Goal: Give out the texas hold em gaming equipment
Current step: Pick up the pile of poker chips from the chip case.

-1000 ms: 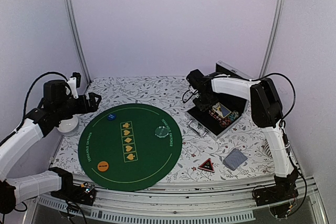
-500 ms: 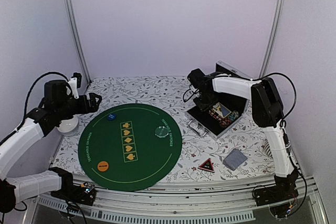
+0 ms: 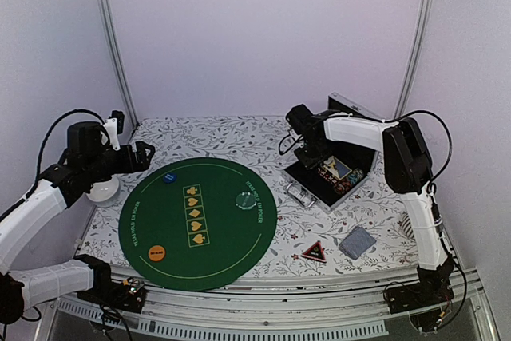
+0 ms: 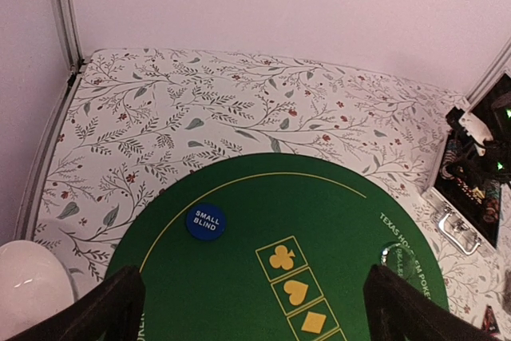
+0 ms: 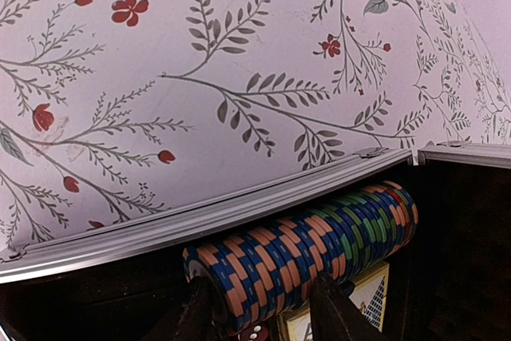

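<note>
- The right gripper (image 5: 263, 313) sits low inside the open case (image 3: 333, 175), at centre right of the overhead view. Its fingers (image 5: 334, 311) stand apart astride the lower-left end of a row of poker chips (image 5: 319, 233). Whether they touch the chips cannot be told.
- The row lies tight against the case's metal rim, with a dark wall close on the right of the wrist view.
- The left gripper (image 3: 140, 155) hovers at the left, by the upper-left rim of the green mat (image 3: 215, 261) and near the white cup (image 3: 104, 190). Its fingers (image 4: 108, 309) are spread wide and hold nothing.
- On the mat, a blue disc (image 3: 169, 177) lies near the upper-left rim, a clear disc (image 3: 243, 200) toward the right rim, and an orange disc (image 3: 157, 252) near the lower-left rim.
- The triangle token (image 3: 314, 251) and the deck of cards (image 3: 358, 242) lie apart on the flowered cloth (image 3: 231, 133) at lower right, near the front edge.
- A broad band of bare cloth runs between the mat and the back wall.
</note>
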`<action>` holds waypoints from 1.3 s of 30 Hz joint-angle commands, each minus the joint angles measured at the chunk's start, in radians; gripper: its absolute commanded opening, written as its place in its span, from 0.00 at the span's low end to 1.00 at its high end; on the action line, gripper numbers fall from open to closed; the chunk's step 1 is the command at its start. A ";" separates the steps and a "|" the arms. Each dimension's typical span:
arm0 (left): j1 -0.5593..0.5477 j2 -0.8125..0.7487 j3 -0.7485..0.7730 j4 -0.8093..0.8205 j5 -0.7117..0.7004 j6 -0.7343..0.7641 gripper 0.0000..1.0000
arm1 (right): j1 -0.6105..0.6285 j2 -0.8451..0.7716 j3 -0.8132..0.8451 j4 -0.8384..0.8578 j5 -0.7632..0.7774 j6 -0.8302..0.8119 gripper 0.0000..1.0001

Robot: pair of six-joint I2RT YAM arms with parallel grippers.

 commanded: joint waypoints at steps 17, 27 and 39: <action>0.015 -0.001 -0.015 0.022 0.009 0.013 0.98 | -0.018 -0.018 -0.045 0.022 -0.065 0.001 0.43; 0.015 0.004 -0.015 0.020 -0.002 0.017 0.98 | -0.018 -0.014 -0.039 0.010 -0.055 -0.003 0.43; 0.014 0.003 -0.012 0.013 -0.007 0.019 0.98 | -0.018 -0.013 -0.016 -0.010 -0.047 -0.003 0.44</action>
